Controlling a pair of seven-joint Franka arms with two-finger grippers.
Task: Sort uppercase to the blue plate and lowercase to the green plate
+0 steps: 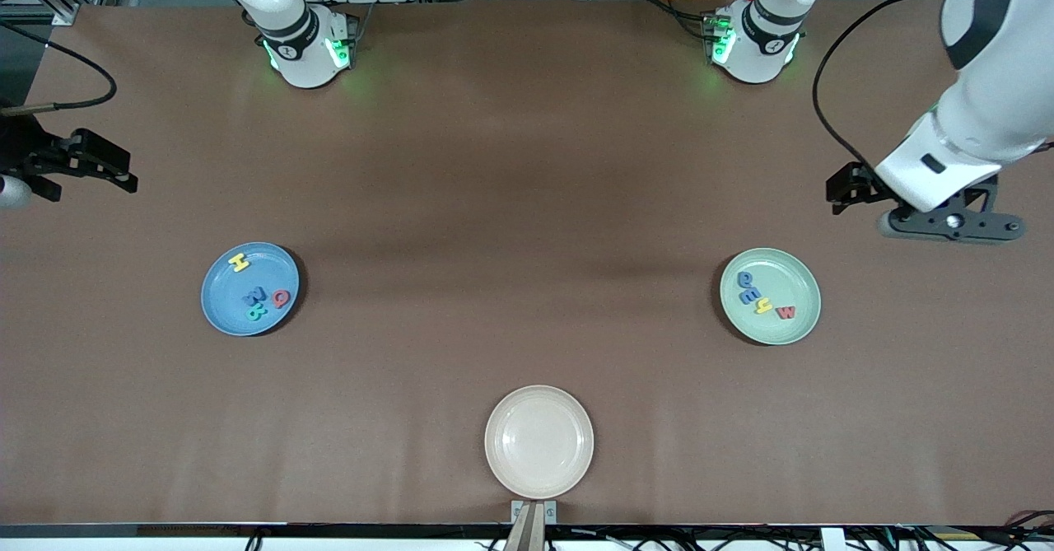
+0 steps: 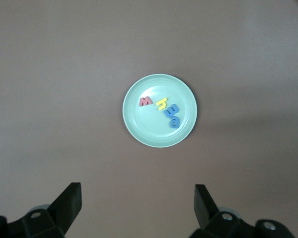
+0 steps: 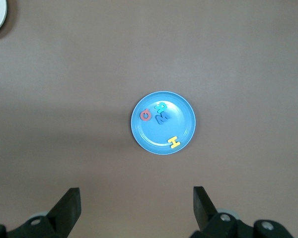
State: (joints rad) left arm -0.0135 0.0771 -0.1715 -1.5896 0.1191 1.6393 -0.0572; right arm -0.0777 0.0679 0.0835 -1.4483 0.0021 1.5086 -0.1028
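Observation:
The blue plate (image 1: 222,304) lies toward the right arm's end of the table. It holds the uppercase letters: yellow H (image 1: 239,262), red Q (image 1: 281,298), blue N (image 1: 254,295) and teal R (image 1: 258,313). The green plate (image 1: 782,275) lies toward the left arm's end. The lowercase letters rest in it: blue e (image 1: 744,280), another blue letter (image 1: 751,294), yellow h (image 1: 764,306) and red w (image 1: 786,312). My left gripper (image 2: 138,198) hangs open and empty, high over bare table beside the green plate (image 2: 154,129). My right gripper (image 3: 136,201) is open and empty too, high beside the blue plate (image 3: 154,134).
An empty cream-beige plate (image 1: 538,441) sits nearest the front camera, midway along the table's edge, with a small mount (image 1: 533,518) just below it. The two arm bases (image 1: 309,49) (image 1: 753,44) stand at the table's back edge.

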